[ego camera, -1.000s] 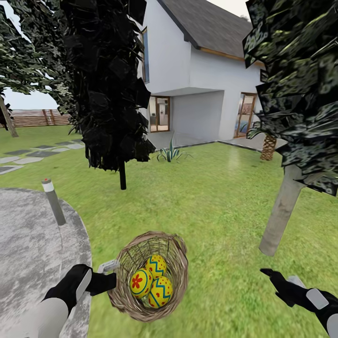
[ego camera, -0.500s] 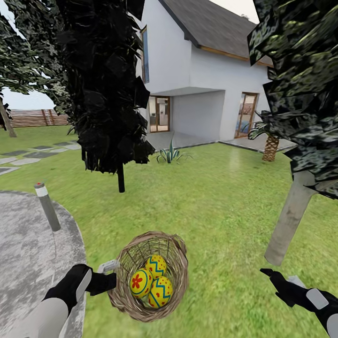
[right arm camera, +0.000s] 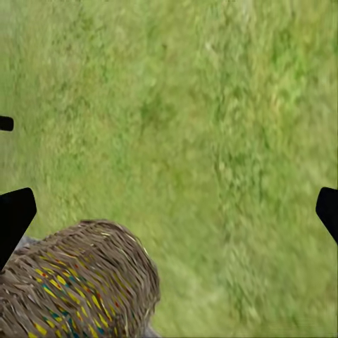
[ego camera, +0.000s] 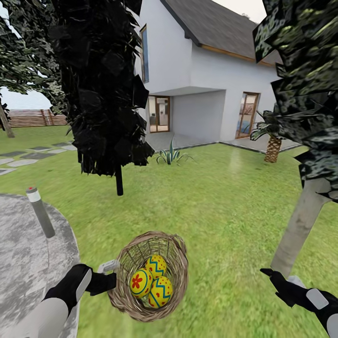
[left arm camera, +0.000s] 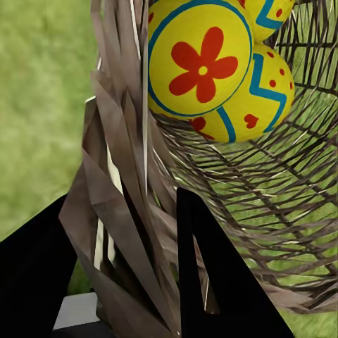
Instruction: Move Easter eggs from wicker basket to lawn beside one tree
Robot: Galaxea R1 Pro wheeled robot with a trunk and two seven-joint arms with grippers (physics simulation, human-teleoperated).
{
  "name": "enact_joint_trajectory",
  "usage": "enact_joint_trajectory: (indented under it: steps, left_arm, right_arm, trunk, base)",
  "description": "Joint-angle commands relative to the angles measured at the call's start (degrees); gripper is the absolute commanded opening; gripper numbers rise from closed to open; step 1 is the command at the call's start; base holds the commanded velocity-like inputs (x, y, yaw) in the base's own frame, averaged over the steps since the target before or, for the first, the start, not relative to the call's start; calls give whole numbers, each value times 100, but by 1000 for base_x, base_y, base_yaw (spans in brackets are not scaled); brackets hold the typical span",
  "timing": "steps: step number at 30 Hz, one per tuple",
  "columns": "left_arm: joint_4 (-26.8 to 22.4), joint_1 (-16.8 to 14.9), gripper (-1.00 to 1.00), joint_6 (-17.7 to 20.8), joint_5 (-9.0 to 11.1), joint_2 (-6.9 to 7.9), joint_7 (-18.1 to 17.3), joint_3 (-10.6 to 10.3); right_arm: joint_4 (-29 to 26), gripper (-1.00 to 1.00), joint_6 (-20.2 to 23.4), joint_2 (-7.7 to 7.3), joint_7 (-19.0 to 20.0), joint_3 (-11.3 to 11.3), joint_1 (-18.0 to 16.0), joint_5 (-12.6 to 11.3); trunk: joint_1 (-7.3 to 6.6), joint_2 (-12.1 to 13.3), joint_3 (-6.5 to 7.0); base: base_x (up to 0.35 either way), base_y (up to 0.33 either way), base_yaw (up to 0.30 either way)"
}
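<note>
Nearer the tree (ego camera: pixel 300 230) now | left gripper (ego camera: pixel 109 276) clamps wicker basket (ego camera: pixel 176 263) rim, right gripper (ego camera: pixel 274 277) wide | Easter eggs (ego camera: pixel 151 281) all still inside

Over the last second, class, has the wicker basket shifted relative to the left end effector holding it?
No. The wicker basket keeps its place against the left end effector; only the background slides, so the camera moved.

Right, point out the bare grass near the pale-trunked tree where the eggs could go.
Open lawn stretches from the wicker basket to the pale grey trunk, bare right up to the trunk's base. More free grass lies between that trunk and the black-leaved tree. It is crowded at the basket, held by the left gripper, with three Easter eggs inside.
</note>
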Motion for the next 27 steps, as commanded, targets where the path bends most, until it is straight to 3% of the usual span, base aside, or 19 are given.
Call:
enact_joint_trajectory:
  steps: [1, 13, 27]
  left_arm:
    - [-7, -3, -100, 51, 93, -3, -17, 37]
    - [-7, -3, -100, 51, 93, -3, -26, 29]
    - [-7, -3, -100, 51, 93, -3, -25, 36]
  right_arm:
    - [-5, 100, 32, 0, 4, -28, -1, -11]
    - [-9, 100, 25, 81, -9, -36, -1, -5]
    - [-10, 100, 21, 91, 0, -28, -1, 14]
  trunk:
    - [5, -5, -2]
    - [5, -5, -2]
    - [5, -5, -2]
  base:
    - [298, 0, 0]
    - [296, 0, -16]
    - [293, 52, -218]
